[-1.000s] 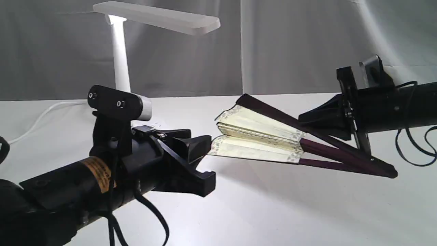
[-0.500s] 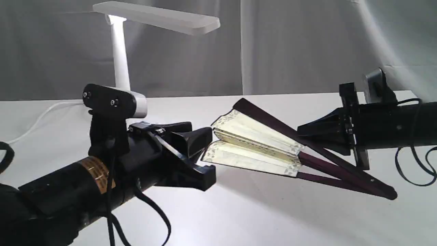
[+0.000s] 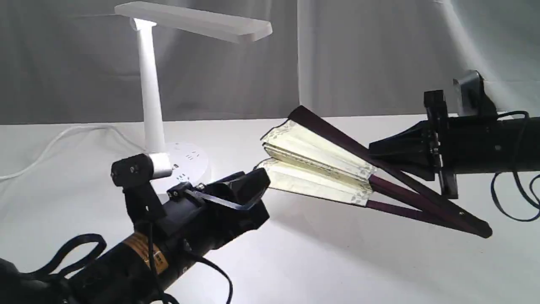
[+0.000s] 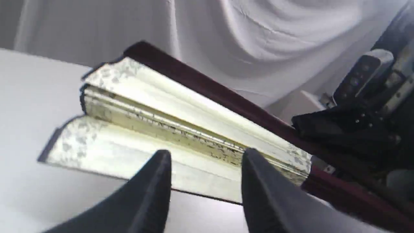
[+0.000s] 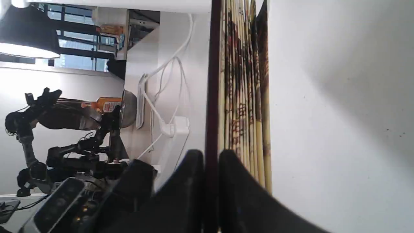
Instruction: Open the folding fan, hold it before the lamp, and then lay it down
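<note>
The folding fan [image 3: 316, 166] hangs partly open above the table, cream pleats spread in two bunches and maroon ribs running down to the pivot at the right. My right gripper [image 3: 382, 158] is shut on its upper maroon guard rib; the right wrist view shows the fingers [image 5: 194, 168] pinching that rib beside the stacked pleats of the fan [image 5: 242, 81]. My left gripper [image 3: 261, 196] is open at the fan's lower left corner. In the left wrist view the fan [image 4: 181, 106] fills the gap beyond the left gripper [image 4: 207, 161]. The lamp [image 3: 152, 97] stands lit at the back left.
The lamp's round base [image 3: 187, 162] with sockets sits just behind my left arm, and its white cord [image 3: 63, 135] trails left. Black cables [image 3: 514, 198] hang from the right arm. A grey cloth backdrop [image 3: 379, 55] closes the rear of the white table [image 3: 337, 261].
My left arm has dropped lower, uncovering the lamp base, and its gripper has closed in on the fan's lower corner. The right gripper and fan dipped, then rose slightly.
</note>
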Controlling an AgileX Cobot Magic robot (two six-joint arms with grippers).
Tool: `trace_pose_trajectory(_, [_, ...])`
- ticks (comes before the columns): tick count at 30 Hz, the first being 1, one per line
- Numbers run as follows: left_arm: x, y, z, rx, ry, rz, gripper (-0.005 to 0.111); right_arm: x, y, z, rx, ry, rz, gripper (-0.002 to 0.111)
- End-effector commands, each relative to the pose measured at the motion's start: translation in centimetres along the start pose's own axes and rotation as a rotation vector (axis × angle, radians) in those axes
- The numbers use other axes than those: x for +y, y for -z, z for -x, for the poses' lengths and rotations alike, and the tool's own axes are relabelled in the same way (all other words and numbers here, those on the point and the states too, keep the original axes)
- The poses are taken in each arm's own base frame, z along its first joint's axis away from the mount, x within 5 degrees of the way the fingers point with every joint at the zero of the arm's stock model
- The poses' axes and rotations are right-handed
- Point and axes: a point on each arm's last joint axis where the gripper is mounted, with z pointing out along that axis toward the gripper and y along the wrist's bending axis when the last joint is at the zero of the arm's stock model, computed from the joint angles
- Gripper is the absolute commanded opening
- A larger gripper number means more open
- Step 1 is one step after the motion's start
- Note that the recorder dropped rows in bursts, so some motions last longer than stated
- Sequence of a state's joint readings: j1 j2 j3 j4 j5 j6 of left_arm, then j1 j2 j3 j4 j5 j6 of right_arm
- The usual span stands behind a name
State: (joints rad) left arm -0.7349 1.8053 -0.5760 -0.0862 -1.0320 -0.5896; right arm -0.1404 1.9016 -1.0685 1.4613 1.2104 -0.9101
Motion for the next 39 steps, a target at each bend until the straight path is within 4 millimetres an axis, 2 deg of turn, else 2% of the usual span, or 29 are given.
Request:
trace_pose_trajectory(1, [0.7, -0.2, -1.0, -0.012, 0.267, -0.001, 0.042, 0.9, 0.2, 0.0, -0.015, 0.036, 0.025, 0.0])
trace_pose_trajectory(7, [2.2, -0.7, -2.8, -0.002, 0.594, 0.034, 0.06, 1.0, 0.2, 0.0, -0.019, 0.043, 0.027, 0.0])
trace_pose_trajectory(17, [4.5, -3.6, -6.1, -0.012, 1.086, 0.065, 0.061, 1.1, 0.2, 0.1, -0.028, 0.041, 0.034, 0.0])
trace_pose_trajectory(32, [3.9, -7.5, -4.9, -0.11, 1.16, -0.026, 0.06, 1.1, 0.2, 0.1, -0.028, 0.041, 0.034, 0.0])
trace_pose_trajectory(39, [4.3, -8.9, -5.4, -0.133, 1.176, -0.032, 0.06, 1.1, 0.2, 0.1, -0.028, 0.041, 0.034, 0.0])
